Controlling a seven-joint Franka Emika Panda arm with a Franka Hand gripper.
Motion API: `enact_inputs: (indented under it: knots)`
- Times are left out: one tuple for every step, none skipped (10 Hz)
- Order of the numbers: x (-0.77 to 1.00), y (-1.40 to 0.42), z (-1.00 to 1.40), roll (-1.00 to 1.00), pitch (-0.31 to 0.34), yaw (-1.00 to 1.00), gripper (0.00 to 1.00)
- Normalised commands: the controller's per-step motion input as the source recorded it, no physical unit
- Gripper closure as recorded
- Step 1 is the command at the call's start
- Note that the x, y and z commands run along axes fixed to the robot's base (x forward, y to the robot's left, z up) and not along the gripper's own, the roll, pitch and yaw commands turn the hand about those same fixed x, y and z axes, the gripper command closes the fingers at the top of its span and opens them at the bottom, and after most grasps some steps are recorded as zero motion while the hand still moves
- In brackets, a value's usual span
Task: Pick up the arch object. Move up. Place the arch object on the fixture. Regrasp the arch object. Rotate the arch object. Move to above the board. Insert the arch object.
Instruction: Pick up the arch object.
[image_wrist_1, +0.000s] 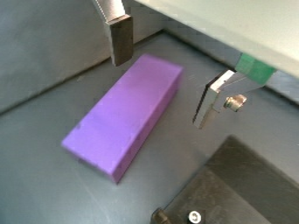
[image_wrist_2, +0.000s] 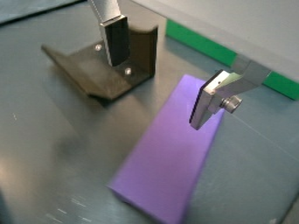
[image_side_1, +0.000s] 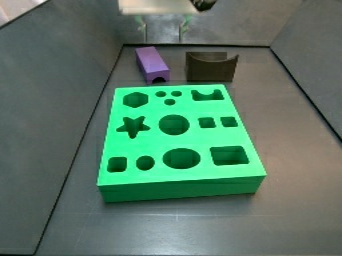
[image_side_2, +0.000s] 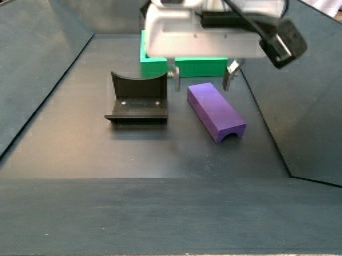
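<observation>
The purple arch object (image_side_2: 214, 110) lies flat on the dark floor, its notch showing at the near end in a side view. It lies beside the fixture (image_side_2: 138, 98), a dark block with a dipped top. My gripper (image_side_2: 202, 73) hangs open above the block's far end, not touching it. In both wrist views the block (image_wrist_1: 126, 118) lies below and between the two silver fingers (image_wrist_1: 121, 39), and the gripper (image_wrist_2: 159, 93) holds nothing. The green board (image_side_1: 181, 140) with its shaped holes lies in front of both pieces in a side view.
Grey walls enclose the floor on all sides. The fixture (image_wrist_2: 105, 66) stands close beside the arch object (image_wrist_2: 176, 153). A strip of the board (image_wrist_2: 222, 61) shows just beyond them. The arm's white body (image_side_2: 201, 35) hides most of the board in that side view.
</observation>
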Motion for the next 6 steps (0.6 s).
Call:
enact_inputs:
  knots:
    - [-0.11, -0.24, -0.80, 0.14, -0.063, 0.91, 0.00]
    - [-0.31, -0.08, -0.57, 0.07, -0.303, 0.57, 0.00]
    - [0.00, 0.00, 0.00, 0.00, -0.004, 0.00, 0.00]
    - [0.05, 0.00, -0.16, 0.01, -0.050, 0.00, 0.00]
    - [0.06, 0.04, -1.00, 0.11, -0.029, 0.03, 0.00]
    - [-0.06, 0.00, -1.00, 0.14, -0.036, 0.00, 0.00]
